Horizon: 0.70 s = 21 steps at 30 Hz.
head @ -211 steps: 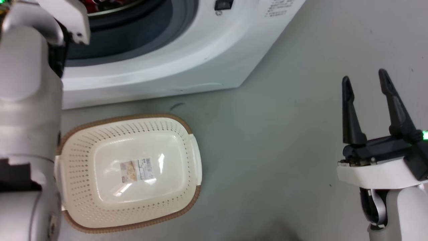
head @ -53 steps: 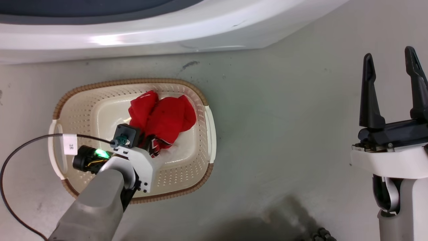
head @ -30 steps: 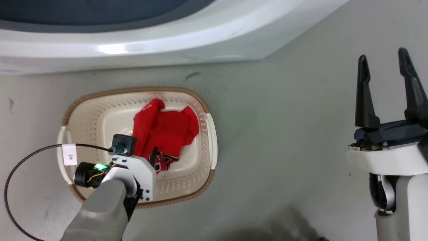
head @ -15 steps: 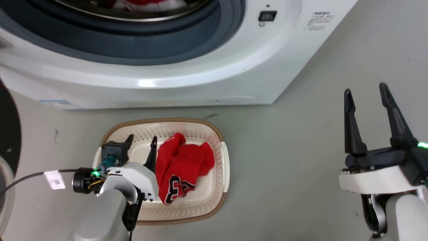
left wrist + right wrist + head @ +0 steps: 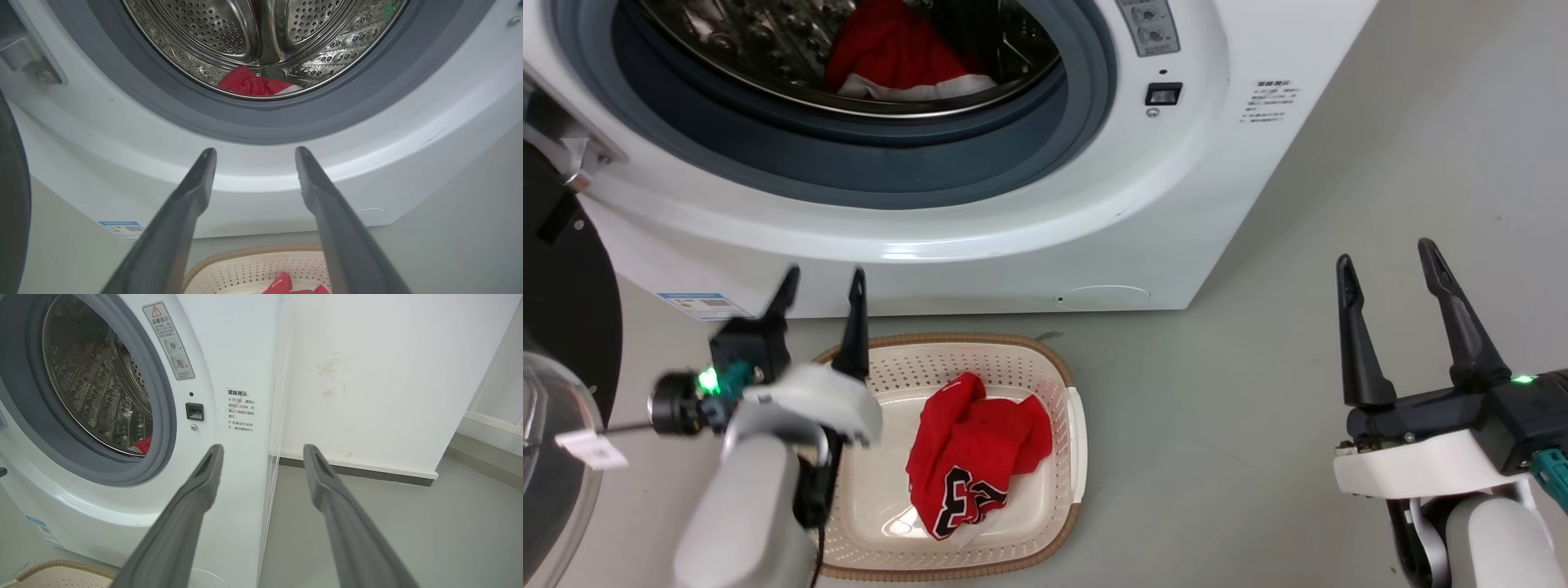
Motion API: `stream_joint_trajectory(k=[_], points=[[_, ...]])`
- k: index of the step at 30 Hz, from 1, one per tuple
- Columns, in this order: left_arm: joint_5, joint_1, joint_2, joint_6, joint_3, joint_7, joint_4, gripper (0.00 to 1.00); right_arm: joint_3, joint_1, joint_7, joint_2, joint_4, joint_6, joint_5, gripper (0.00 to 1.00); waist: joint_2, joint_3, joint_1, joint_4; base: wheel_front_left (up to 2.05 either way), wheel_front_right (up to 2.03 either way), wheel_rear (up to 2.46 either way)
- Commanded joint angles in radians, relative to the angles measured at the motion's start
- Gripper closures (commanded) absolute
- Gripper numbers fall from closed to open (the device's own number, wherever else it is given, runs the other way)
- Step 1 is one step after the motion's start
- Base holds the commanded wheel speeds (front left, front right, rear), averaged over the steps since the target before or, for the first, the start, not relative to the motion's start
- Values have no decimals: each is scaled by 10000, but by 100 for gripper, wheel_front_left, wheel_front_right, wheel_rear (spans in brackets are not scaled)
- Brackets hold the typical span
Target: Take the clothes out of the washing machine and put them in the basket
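A red jersey [image 5: 974, 469] with black numerals lies crumpled in the cream basket [image 5: 1072, 441] on the floor before the white washing machine [image 5: 1013, 237]. Another red garment [image 5: 894, 53] with a white band sits low in the steel drum, also visible in the left wrist view as a red heap [image 5: 253, 85]. My left gripper [image 5: 821, 282] is open and empty, raised above the basket's left rim, fingers pointing at the machine's front. My right gripper [image 5: 1384, 265] hangs open and empty over bare floor at the right, and in its own view its fingers [image 5: 263, 451] frame the machine's right side.
The machine's black-rimmed glass door [image 5: 556, 392] stands swung open at the far left. A thin cable with a white tag [image 5: 588, 449] trails from my left wrist. A white wall [image 5: 388, 375] with a dark skirting stands right of the machine, grey floor [image 5: 1258, 425] before it.
My left gripper moved away from the red jersey, which lies in the basket. The head camera tilted up, bringing the drum into view. The right gripper stayed open.
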Motion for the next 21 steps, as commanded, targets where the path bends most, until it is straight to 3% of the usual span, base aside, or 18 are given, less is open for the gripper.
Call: stream_joint_trajectory(k=[1,12,21], points=[[109,-383,19,-26,101,-26,37,0,59,17,-24,6,-21,-7,43,0,-1,38,2,-71,0,0,0],[704,-4422,573,-510,80,69,2382,0,597,-837,-24,7,-255,-7,204,0,-1,1243,2,-785,0,0,0],[892,-8023,819,-1061,-462,1565,4589,0,711,-1407,-24,7,-509,-7,481,0,-1,2606,2,-1312,0,0,0]])
